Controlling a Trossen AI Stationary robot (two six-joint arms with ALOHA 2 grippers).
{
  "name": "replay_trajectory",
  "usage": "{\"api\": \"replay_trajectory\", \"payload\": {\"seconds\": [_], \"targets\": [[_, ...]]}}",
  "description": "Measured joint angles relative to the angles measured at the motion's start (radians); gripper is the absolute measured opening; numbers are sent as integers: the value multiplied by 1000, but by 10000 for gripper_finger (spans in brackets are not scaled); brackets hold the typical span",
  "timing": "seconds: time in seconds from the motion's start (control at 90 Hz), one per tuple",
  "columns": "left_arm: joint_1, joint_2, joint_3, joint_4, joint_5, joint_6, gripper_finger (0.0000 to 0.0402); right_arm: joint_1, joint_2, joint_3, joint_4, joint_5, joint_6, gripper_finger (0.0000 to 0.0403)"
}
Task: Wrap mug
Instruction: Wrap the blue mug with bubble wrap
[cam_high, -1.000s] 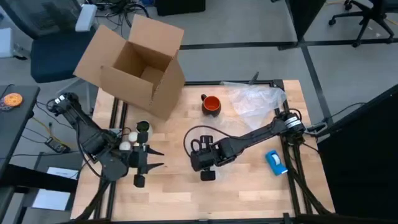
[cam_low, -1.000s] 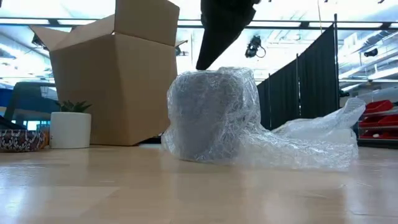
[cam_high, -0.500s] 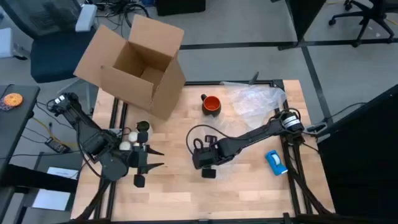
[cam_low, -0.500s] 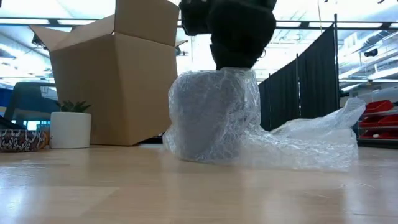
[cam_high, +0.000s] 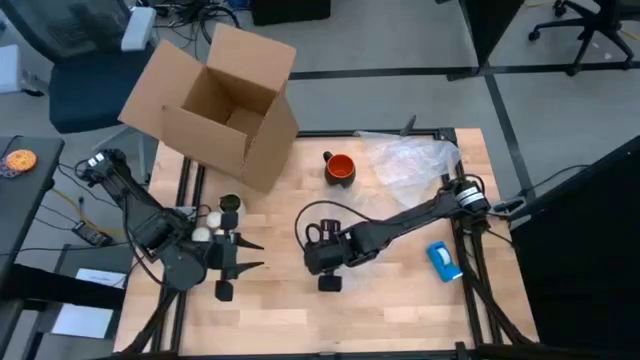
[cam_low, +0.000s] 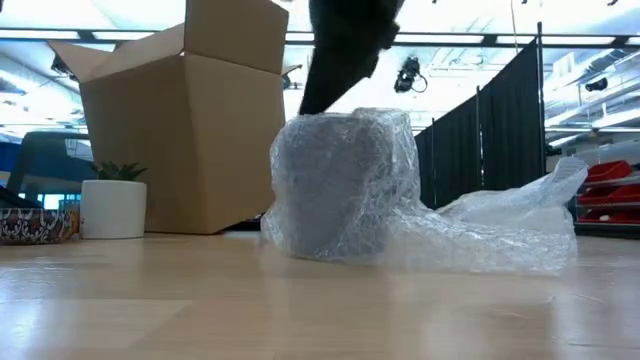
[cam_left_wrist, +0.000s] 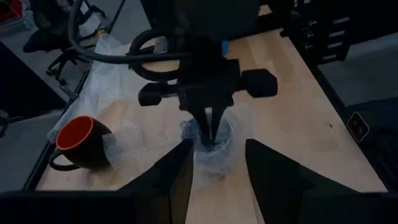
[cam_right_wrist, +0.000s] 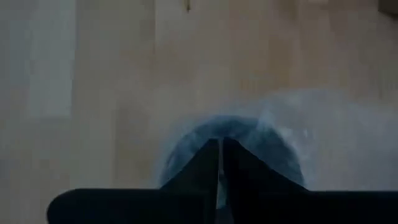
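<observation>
- Two dark arms work at one pale wooden table (cam_high: 400, 320); the left arm rests at the table's left edge, the right arm reaches from the right edge toward the middle.
- Left gripper (cam_high: 252, 254): fingers spread apart, holding nothing, pointing toward the table's centre.
- Right gripper (cam_left_wrist: 210, 127): fingers pressed together with only a thin slit between them in its own wrist view; they point straight down into the open top of a bubble-wrapped cylindrical bundle (cam_low: 340, 185). Whether they pinch the film cannot be told.
- One wrapped bundle: a grey, upright, cup-shaped form under clear bubble wrap, standing near the table's centre; loose film trails from it to the right in the low view.
- One small round orange-red mug (cam_high: 339, 168): bright orange inside, darker outside, dark side handle on its left in the high view. It stands upright and unwrapped on the far part of the table, apart from both grippers, just beside a loose sheet of clear bubble wrap (cam_high: 415, 165) lying to its right.
- One open brown cardboard box (cam_high: 215, 105) at the far left corner, flaps up.
- One small blue object (cam_high: 443, 260) near the right edge.
- One white pot with a green plant (cam_low: 113, 200) at the left in the low view.
</observation>
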Motion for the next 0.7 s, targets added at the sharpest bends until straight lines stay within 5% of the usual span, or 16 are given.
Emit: {"api": "replay_trajectory", "payload": {"seconds": [0.344, 0.7], "targets": [[0, 0, 0, -1, 0, 0, 129, -29, 94, 3, -41, -78, -26, 0], [0, 0, 0, 1, 0, -4, 129, 10, -39, 5, -112, 61, -18, 0]]}}
